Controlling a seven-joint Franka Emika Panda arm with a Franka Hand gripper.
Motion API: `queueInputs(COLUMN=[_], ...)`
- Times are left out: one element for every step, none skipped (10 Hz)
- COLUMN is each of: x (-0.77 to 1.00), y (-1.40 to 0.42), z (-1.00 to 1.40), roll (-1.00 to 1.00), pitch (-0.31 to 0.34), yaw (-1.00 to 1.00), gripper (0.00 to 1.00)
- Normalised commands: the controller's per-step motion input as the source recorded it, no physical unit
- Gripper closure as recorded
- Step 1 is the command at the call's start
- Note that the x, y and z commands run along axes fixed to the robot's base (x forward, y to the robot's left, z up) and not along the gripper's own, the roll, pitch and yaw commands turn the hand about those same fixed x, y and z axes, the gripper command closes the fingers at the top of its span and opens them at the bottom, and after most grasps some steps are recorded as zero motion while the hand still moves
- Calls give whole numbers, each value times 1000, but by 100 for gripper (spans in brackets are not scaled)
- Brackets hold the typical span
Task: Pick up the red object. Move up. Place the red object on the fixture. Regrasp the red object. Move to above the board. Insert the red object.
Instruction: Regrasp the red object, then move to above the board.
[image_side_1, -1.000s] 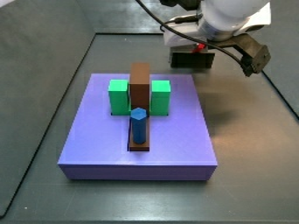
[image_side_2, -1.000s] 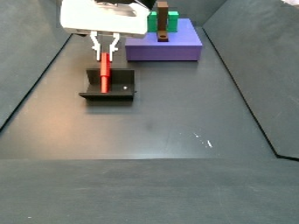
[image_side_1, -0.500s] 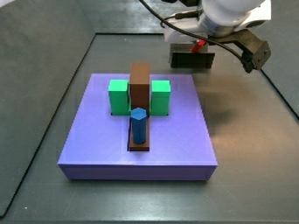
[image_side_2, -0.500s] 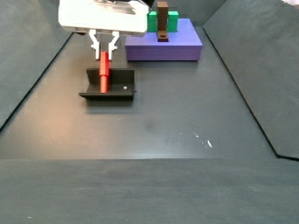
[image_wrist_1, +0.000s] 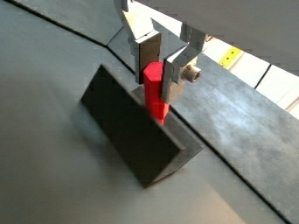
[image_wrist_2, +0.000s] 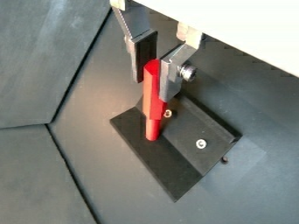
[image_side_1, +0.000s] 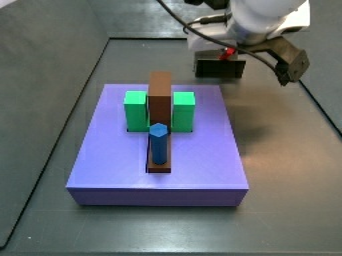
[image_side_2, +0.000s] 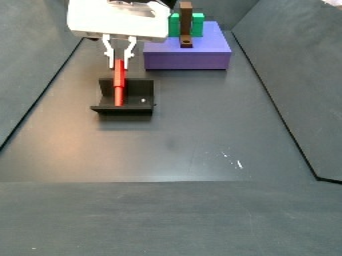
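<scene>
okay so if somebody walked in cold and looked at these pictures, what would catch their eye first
Probably the red peg, standing at a slant on the small dark fixture, with the end effector right over it, fingers on either side of the peg's top. They are squeezing it. Next, the big purple board away from the fixture, carrying two green blocks, a brown bar and a blue peg.

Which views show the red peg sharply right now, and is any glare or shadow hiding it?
Both wrist views show the red object crisp and evenly lit between the tool fingers, standing on the fixture, no glare. In a side view it is small but clear. In a side view the tool body hides most of it.
</scene>
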Motion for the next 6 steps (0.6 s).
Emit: queueInputs(x=[0, 0, 0, 0, 0, -38], y=[0, 0, 0, 0, 0, -24], z=[0, 0, 0, 0, 1400, 1400], roll=[0, 0, 0, 0, 0, -51], pitch=[0, 0, 0, 0, 0, 64], yaw=[0, 0, 0, 0, 0, -30], gripper=[100, 100, 100, 100, 100, 100])
